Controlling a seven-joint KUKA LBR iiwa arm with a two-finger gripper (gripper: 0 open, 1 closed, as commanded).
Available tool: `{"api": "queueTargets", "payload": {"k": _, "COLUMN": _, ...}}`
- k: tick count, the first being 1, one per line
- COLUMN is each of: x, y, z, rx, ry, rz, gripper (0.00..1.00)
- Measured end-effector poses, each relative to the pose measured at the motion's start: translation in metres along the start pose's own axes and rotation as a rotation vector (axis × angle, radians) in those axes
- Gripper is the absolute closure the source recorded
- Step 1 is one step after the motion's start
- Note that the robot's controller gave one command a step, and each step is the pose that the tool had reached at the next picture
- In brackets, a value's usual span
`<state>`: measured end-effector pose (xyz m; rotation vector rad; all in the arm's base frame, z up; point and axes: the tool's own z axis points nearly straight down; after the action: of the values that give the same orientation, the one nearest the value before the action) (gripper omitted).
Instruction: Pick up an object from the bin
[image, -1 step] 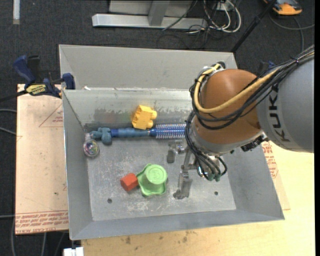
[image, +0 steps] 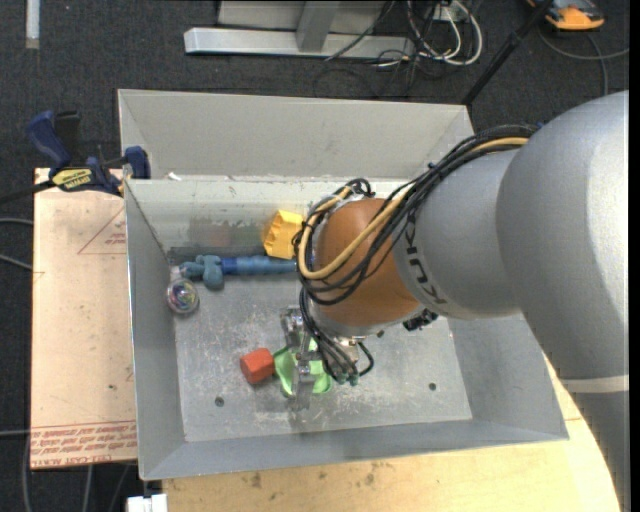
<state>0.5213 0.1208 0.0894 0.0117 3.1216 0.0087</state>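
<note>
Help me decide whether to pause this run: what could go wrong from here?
The end effector sits low over a green object near the bin's front wall, with a red block close beside it. Lifting might nudge or drag that block. The green object could also slip free, since whether it is gripped cannot be seen.

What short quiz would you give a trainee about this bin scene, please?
1. True or false: the small red block lies beside the green translucent object under the gripper.
2. Which lies nearest the grey metal bin's far wall? A) yellow crumpled object B) red block C) clear glittery ball
3. What colour is the long toy beside the clear ball?
Key: 1 true; 2 A; 3 blue.
</note>
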Motion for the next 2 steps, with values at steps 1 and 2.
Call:
{"api": "queueTargets", "payload": {"k": 1, "x": -0.0243, "y": -0.0049, "z": 0.0133, "rx": -0.003, "ry": 0.01, "rz": -0.058, "gripper": 0.0}}
{"api": "queueTargets", "payload": {"k": 2, "x": -0.0204, "y": -0.0086, "z": 0.0195, "rx": 0.003, "ry": 0.019, "rz": -0.056, "gripper": 1.0}}
